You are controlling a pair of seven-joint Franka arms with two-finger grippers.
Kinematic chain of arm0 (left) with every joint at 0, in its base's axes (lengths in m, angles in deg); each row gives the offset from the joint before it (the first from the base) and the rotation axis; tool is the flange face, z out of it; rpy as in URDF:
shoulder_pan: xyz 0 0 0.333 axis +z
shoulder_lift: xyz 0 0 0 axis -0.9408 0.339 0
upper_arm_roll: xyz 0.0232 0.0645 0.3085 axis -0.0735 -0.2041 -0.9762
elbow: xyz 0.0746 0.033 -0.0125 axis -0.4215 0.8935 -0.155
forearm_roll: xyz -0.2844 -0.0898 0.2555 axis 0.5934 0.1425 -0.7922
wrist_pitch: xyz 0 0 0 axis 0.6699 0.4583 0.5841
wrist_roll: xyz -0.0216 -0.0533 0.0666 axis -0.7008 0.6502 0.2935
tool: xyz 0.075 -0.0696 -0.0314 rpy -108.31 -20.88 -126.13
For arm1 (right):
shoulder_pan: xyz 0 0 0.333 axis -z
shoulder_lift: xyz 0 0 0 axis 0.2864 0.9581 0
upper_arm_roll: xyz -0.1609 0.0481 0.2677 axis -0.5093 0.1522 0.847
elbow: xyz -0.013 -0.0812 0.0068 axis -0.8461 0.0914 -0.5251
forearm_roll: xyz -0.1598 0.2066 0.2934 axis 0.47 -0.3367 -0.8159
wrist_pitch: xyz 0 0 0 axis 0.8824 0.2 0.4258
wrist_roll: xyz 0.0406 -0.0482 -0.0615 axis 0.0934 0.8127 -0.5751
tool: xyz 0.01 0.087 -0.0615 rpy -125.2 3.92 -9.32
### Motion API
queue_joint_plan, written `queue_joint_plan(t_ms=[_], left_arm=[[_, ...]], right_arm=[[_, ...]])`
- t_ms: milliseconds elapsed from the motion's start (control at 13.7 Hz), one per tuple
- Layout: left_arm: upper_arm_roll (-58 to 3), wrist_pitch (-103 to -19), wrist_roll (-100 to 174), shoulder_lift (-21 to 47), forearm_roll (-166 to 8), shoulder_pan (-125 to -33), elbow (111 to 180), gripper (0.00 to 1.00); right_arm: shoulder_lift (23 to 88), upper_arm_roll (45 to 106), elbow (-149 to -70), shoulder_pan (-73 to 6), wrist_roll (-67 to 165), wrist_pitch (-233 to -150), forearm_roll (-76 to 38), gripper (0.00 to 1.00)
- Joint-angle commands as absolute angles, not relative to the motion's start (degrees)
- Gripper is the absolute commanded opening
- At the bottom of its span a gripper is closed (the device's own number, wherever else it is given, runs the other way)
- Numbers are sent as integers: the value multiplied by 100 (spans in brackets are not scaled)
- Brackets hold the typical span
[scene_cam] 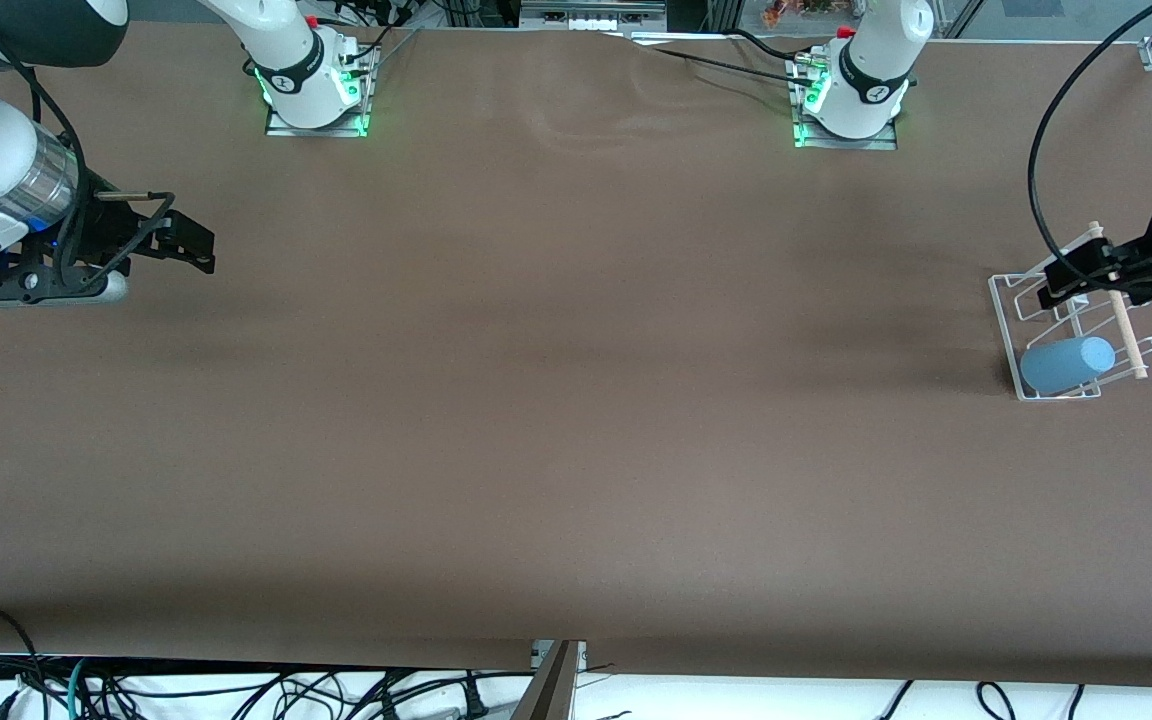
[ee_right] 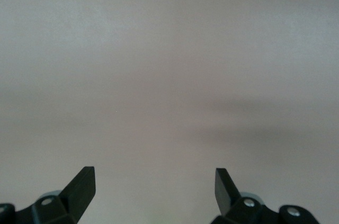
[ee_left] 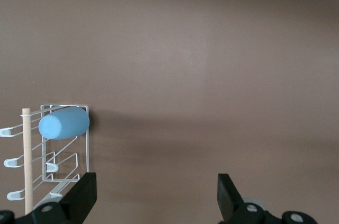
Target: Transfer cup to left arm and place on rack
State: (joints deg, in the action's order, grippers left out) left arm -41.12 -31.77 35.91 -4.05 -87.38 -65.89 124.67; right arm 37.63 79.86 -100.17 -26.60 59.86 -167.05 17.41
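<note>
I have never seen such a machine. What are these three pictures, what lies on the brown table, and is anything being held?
Two white robot arms stand at a brown table. The wide picture looks down from a high camera facing them. The other two come from cameras on the arms' wrists. A white wire rack sits at the left arm's end, and a light-blue cup lies on its side in it. The left gripper is open above the rack, holding nothing. The right gripper, also open and empty, waits over bare table at its own end.

Even overhead light, soft shadows
</note>
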Motion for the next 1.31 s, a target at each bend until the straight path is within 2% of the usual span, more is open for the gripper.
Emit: queue_joint_plan(t_ms=[0, 1240], left_arm=[[-4149, -2894, 3712, -655, -8606, -6666, 12646, 100], [-4079, -2813, 3659, -462, -8606, -6711, 12708, 100]], right_arm=[[3659, 7960, -10132, -2701, 5990, -16729, 1818, 100], [3685, 7960, -10114, -2719, 5806, -16764, 1818, 100]])
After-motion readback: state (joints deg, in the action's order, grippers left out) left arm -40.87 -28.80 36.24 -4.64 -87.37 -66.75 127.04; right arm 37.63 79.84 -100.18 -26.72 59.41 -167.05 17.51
